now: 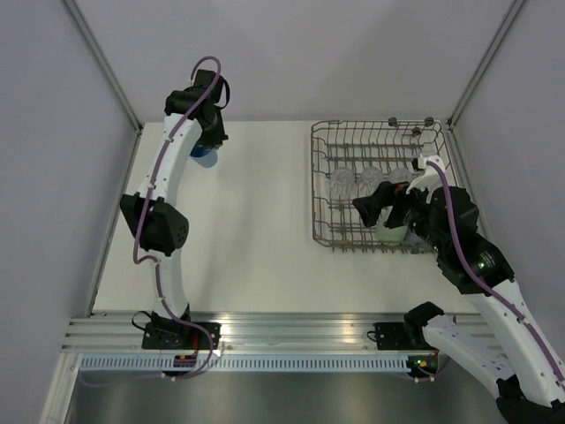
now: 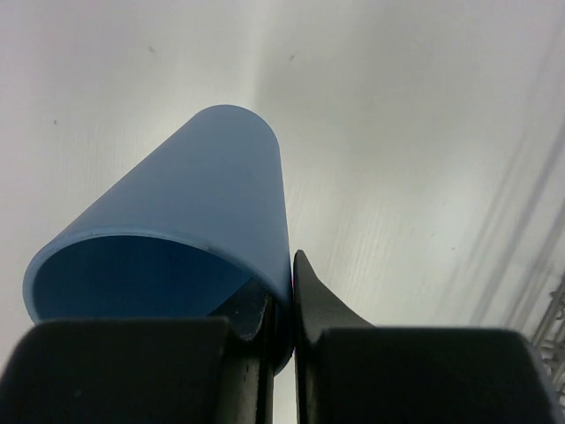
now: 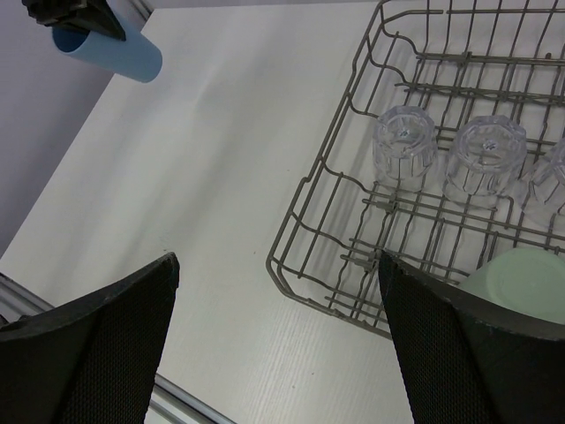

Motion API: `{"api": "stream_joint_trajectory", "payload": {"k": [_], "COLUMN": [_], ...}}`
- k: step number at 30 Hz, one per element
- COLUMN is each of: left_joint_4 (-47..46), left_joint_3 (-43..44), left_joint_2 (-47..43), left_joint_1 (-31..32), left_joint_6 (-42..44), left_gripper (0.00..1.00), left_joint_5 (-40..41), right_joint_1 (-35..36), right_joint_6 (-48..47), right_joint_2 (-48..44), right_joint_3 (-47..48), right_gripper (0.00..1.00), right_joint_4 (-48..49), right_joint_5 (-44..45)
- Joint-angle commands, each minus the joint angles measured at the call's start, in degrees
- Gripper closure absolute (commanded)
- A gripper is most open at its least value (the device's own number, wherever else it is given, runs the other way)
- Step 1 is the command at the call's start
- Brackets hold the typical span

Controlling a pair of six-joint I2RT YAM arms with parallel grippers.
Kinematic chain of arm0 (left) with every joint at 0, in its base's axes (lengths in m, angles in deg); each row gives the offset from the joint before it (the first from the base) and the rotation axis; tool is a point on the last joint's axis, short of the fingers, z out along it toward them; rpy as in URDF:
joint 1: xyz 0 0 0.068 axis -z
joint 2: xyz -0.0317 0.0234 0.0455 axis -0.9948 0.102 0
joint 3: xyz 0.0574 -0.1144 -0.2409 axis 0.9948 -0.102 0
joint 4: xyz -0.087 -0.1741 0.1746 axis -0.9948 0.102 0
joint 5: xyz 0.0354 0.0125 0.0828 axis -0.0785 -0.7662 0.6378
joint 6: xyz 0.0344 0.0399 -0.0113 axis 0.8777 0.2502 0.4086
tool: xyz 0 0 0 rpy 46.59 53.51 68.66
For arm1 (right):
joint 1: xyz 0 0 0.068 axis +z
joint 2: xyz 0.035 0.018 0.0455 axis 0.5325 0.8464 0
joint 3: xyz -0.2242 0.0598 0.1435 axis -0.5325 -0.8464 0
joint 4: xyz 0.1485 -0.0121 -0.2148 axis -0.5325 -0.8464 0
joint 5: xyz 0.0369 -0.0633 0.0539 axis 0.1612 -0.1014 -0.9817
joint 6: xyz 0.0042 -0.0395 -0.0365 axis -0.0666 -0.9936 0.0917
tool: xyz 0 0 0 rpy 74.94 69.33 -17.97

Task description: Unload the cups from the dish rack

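Right wrist: my right gripper (image 3: pixel 276 258) gapes over dish rack (image 3: pixel 323 168), green cup (image 3: pixel 521 283) at 4 o'clock, perhaps tilted; wires could snag fingers (image 3: pixel 88 353). Meanwhile my left gripper (image 2: pixel 281 291) pinches blue cup (image 2: pixel 194 194).

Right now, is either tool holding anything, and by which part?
Left tool grips the blue cup by the wall at its rim. Right tool is open, holding nothing.

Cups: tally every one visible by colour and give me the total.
Blue cup: 1
Pale green cup: 1
Pale bluish-purple cup: 1
Clear glasses: 3
Total: 6 in view; others may be hidden.
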Motion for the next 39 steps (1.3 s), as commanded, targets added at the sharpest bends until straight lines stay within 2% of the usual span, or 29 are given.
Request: {"api": "stream_joint_trajectory", "payload": {"k": [1, 16, 31, 34, 39], "left_joint_4": [5.17, 4.47, 3.07, 2.98, 2.98], "left_joint_3": [2.66, 1.08, 0.64, 0.64, 0.82], "left_joint_2": [2.31, 12.25, 15.86, 16.04, 16.12], "left_joint_1": [-3.08, -9.07, -11.36, -11.36, -11.36], "left_joint_6": [4.43, 9.45, 11.03, 11.03, 10.94], "left_gripper": [0.98, 0.98, 0.96, 0.90, 0.72], "left_joint_5": [-4.72, -9.38, -10.70, -10.44, -10.44], "right_joint_1": [1.42, 4.15, 5.29, 5.29, 5.29], "right_joint_6": [-1.02, -1.64, -2.16, -2.16, -2.34], "right_joint_2": [-0.58, -1.98, -2.60, -2.60, -2.60], "right_joint_3": [0.32, -1.26, -1.79, -1.61, -1.43], "right_gripper": [0.02, 0.02, 0.02, 0.02, 0.02], "right_joint_4": [0.50, 0.94, 1.56, 1.64, 1.56], "right_joint_5": [1.17, 3.01, 3.45, 3.89, 4.07]}}
